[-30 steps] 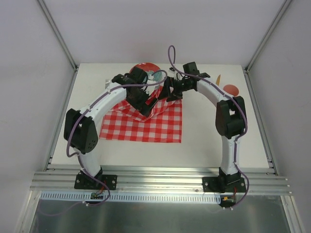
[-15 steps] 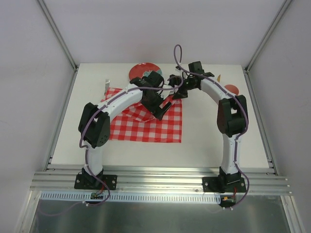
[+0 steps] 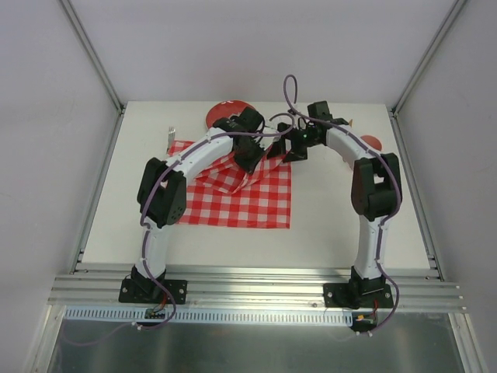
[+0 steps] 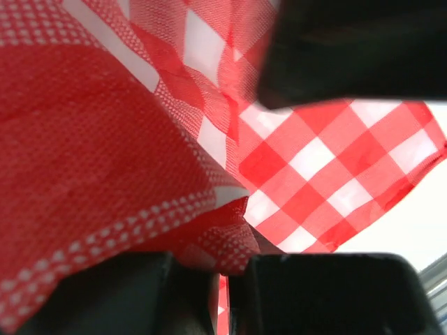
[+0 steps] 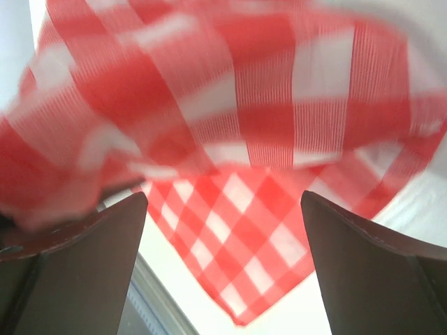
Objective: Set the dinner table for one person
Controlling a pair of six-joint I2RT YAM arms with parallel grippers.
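One pinch by my left gripper [image 4: 222, 273] holds the red-and-white checked cloth [image 3: 233, 202], my right gripper [image 5: 223, 241] open-jawed; the fold may slip.

Both arms arched inward; left pincer [image 3: 251, 162] clamped on cloth [image 3: 250, 205]; right pincer [image 3: 290, 150] spread wide.

The tabletop [image 3: 334, 210] is a plain white rectangle framed by grey aluminium rails [image 3: 248, 273]. A red-and-white checked cloth [image 3: 241, 203] lies a little left of its centre. The cloth's near half lies flat, while its far half is rumpled and raised off the surface in folds. Just beyond the cloth's far edge sits a red plate [image 3: 221, 115], partly hidden. A fork [image 3: 172, 137] lies at the cloth's far left corner, pointing away from it. Well to the right of the cloth, near the far right corner, rests a small red round thing [image 3: 371, 143], partly covered.
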